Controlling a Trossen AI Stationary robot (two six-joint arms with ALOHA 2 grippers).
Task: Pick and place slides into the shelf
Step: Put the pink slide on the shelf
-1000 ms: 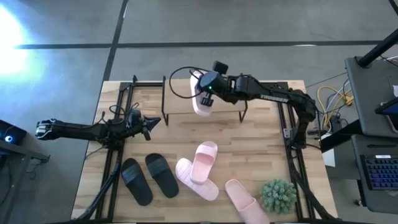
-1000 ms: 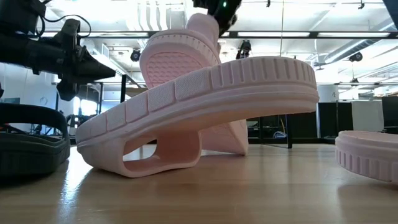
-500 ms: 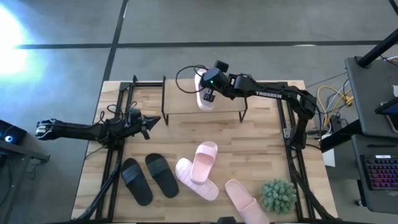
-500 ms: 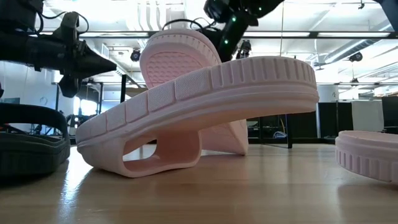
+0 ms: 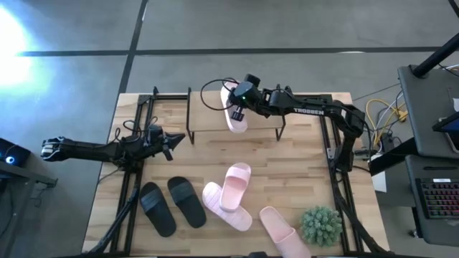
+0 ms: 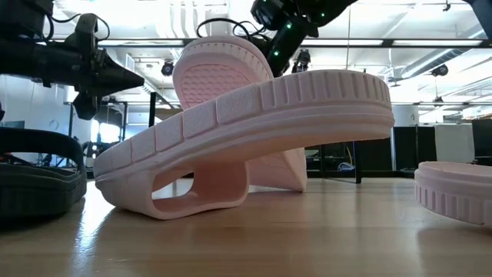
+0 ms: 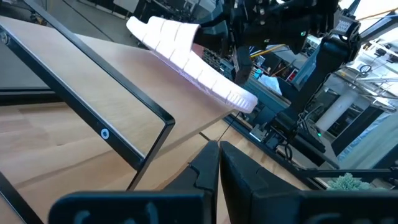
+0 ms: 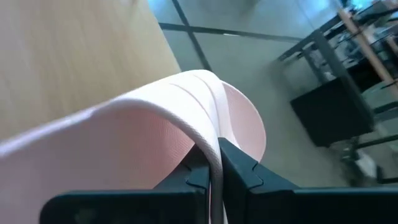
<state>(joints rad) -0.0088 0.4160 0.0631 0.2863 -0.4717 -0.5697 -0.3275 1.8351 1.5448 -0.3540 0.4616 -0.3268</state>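
My right gripper [image 5: 239, 107] is shut on a light pink slide [image 5: 233, 118] over the shelf's [image 5: 208, 115] light wood top board at the far side of the table. In the left wrist view that slide [image 7: 186, 56] is tilted above the board [image 7: 93, 68]. My left gripper [image 5: 183, 138] waits shut, left of the shelf, touching nothing. Two black slides [image 5: 172, 205] lie flat near the table's near left edge. Of the three other pink slides, one [image 5: 235, 185] leans on another [image 5: 226, 208], and the third [image 5: 283, 229] lies alone. My right gripper holds the pink slide by its wide strap, pinching the strap's edge [image 8: 214, 146] between the two fingers [image 8: 239, 168]. The slide is lifted clear of the table and tilted over the shelf board. Whether its lower end touches the board, I cannot tell.
A green plant ball [image 5: 320, 226] sits at the near right corner. Black frame rails run along the table's left [image 5: 133, 179] and right [image 5: 337, 179] sides. Bare wood shows between the shelf and the slides on the table.
My right gripper has lowered the pink slide toward the shelf's top board. The slide has hardly turned in the hold.
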